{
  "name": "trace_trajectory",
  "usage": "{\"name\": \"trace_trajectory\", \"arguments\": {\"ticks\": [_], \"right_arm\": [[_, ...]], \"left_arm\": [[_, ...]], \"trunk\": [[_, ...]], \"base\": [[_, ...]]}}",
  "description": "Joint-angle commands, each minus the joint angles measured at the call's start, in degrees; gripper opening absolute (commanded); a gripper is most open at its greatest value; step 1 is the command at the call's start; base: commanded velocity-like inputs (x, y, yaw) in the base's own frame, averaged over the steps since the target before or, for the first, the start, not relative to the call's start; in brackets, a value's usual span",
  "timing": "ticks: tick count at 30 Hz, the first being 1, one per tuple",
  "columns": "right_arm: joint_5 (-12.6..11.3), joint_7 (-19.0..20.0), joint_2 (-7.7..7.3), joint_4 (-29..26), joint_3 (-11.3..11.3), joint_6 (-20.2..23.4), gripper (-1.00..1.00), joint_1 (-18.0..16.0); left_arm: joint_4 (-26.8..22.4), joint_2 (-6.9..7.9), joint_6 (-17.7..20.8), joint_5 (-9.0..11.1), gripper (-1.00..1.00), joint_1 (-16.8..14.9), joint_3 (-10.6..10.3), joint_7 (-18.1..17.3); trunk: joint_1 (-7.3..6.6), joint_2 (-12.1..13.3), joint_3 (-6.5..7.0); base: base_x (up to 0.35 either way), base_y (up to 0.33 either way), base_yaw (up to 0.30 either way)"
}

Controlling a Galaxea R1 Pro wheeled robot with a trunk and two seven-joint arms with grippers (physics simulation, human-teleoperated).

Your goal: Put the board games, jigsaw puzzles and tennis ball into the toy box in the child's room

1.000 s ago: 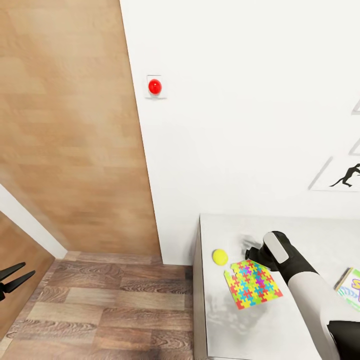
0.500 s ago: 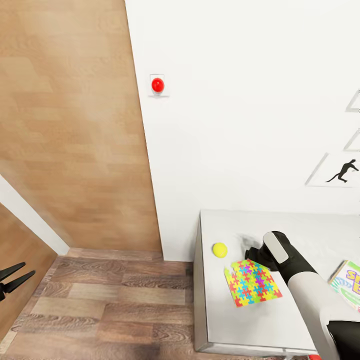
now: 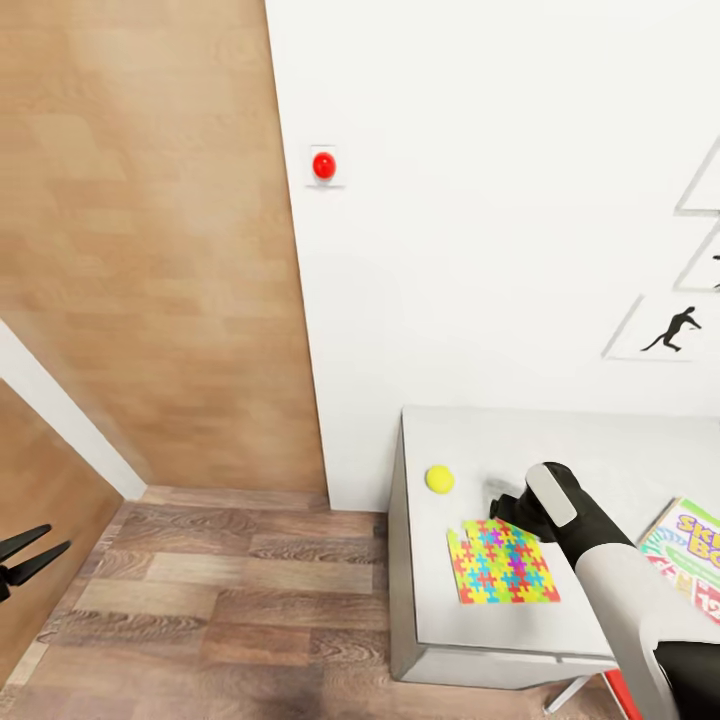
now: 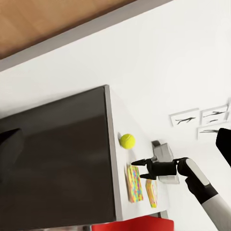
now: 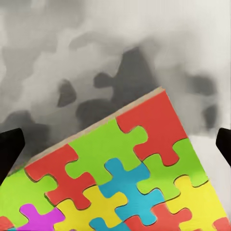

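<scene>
On the pale grey tabletop (image 3: 620,460) a jigsaw puzzle (image 3: 503,562) lies flat near the front corner, with the tennis ball (image 3: 439,479) just beyond it toward the wall. The right gripper (image 3: 503,506) hangs over the puzzle's far edge, jaws spread wide and empty. A Skip-Bo board game (image 3: 688,550) lies farther right. The left gripper (image 3: 30,556) is low over the wood floor (image 3: 220,600), jaws open.

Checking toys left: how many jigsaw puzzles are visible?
1. The puzzle lies flat on the table, between the ball and the Skip-Bo box, under the right gripper. Another may sit outside view.
</scene>
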Motion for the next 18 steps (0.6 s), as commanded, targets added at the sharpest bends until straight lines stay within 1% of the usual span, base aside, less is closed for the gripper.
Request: {"name": "trace_trajectory", "arguments": {"ticks": [1, 6, 18], "right_arm": [[-0.6, -0.5, -0.03, -0.1, 0.1, 0.1, 1.00, 0.0], [-0.6, -0.5, -0.04, -0.1, 0.1, 0.1, 1.00, 0.0], [-0.6, -0.5, -0.03, -0.1, 0.1, 0.1, 1.00, 0.0]], "left_arm": [[0.0, 0.01, 0.6, -0.1, 1.00, -0.1, 0.0, -0.2], [0.0, 0.01, 0.6, -0.1, 1.00, 0.0, 0.0, -0.2], [0.0, 0.01, 0.6, -0.1, 1.00, -0.1, 0.1, -0.2]], "trunk": [[0.03, -0.1, -0.11], [0.03, -0.1, -0.11], [0.03, -0.1, -0.11]], "base": [[-0.070, 0.081, 0.000], [-0.027, 0.140, 0.000], [-0.002, 0.074, 0.000]]}}
